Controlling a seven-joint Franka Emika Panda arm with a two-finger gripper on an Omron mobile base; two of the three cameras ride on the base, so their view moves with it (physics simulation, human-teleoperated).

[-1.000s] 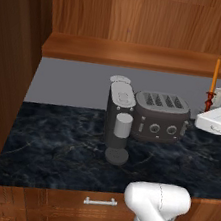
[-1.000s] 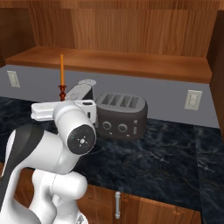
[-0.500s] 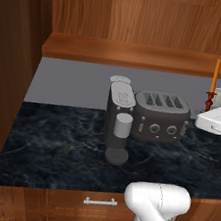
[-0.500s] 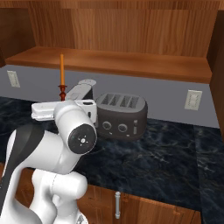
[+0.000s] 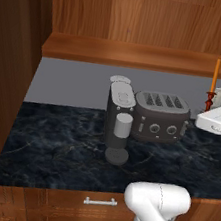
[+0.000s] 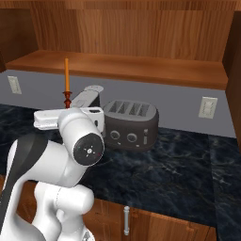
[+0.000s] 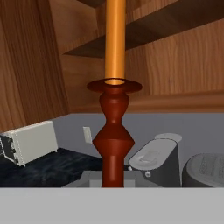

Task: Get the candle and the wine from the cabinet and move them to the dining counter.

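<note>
A thin orange candle [image 5: 215,74] in its dark red holder [image 5: 210,100] stands upright in my gripper [image 5: 209,111], which is shut on the holder's stem, above the right end of the black countertop. From the right base view the candle [image 6: 66,74] rises above my white hand [image 6: 52,117], its upper part in front of the cabinet's wooden shelf [image 6: 141,68]. The hand view has the holder [image 7: 113,131] and candle [image 7: 115,39] straight up the middle. The cabinet [image 5: 146,22] is open, and the part of its shelf in view is bare. The wine and the dining counter are out of view.
A dark coffee machine [image 5: 118,119] and a grey toaster [image 5: 160,116] stand on the black countertop [image 5: 51,143] just left of the candle. The open cabinet door [image 5: 9,56] juts out at the left. A white appliance [image 7: 30,142] sits further along.
</note>
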